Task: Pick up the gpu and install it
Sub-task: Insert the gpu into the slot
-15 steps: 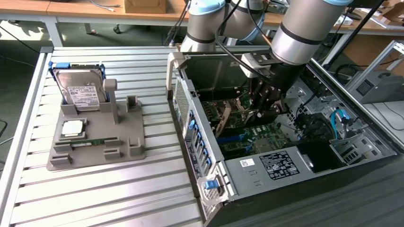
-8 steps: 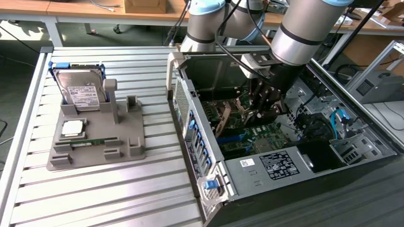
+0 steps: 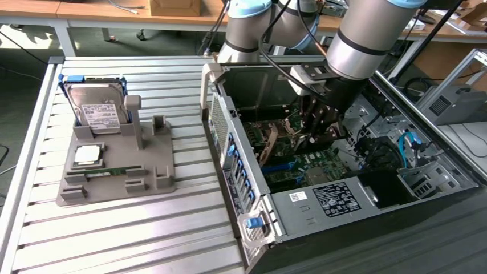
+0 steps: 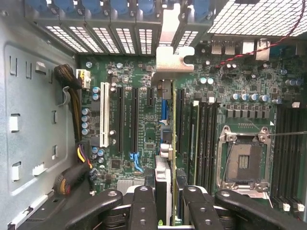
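The table (image 3: 114,228), slatted metal, carries the open case (image 3: 320,205) on the exterior view's right and a grey tray (image 3: 118,171) on the exterior view's left. The arm (image 3: 365,40) reaches down from the top into the case, over the green motherboard (image 4: 144,143). In the wrist view the board's long slots (image 4: 127,120) run away toward the rear vents (image 4: 96,36), with the empty CPU socket (image 4: 244,163) off to one side and a bundle of cables (image 4: 72,105) along the case wall. The gripper (image 4: 165,203) is clamped on the gpu (image 4: 165,158), which stands edge-on between the black fingers (image 4: 144,206), upright over the board. Its metal bracket (image 4: 170,57) points at the rear slot openings, just below the blue latches (image 4: 120,7). Whether the card's edge sits in a slot or just above it, I cannot tell. Back on the tray, the hard drive (image 3: 99,111) stands tilted in its holder, with a CPU (image 3: 88,154) below it and a slim memory stick (image 3: 110,170) lying flat beside that.
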Controlling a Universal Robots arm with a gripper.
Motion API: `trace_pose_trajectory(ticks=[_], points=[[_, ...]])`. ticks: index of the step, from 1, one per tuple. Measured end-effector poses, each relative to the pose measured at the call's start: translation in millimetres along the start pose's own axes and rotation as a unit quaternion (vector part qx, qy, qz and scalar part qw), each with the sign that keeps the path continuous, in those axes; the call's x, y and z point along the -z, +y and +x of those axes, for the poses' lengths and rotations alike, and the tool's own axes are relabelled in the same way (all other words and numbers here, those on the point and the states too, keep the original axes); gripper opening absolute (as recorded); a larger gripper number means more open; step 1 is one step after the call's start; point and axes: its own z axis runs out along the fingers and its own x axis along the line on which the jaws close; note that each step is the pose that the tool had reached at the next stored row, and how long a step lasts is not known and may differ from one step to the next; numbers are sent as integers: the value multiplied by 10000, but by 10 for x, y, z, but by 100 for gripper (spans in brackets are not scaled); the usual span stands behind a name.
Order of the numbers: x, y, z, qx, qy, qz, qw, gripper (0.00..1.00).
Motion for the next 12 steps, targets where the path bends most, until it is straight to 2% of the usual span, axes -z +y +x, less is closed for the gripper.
trace_pose_trajectory(ticks=[12], points=[[-6, 27, 29, 0, 0, 0, 10000, 27]])
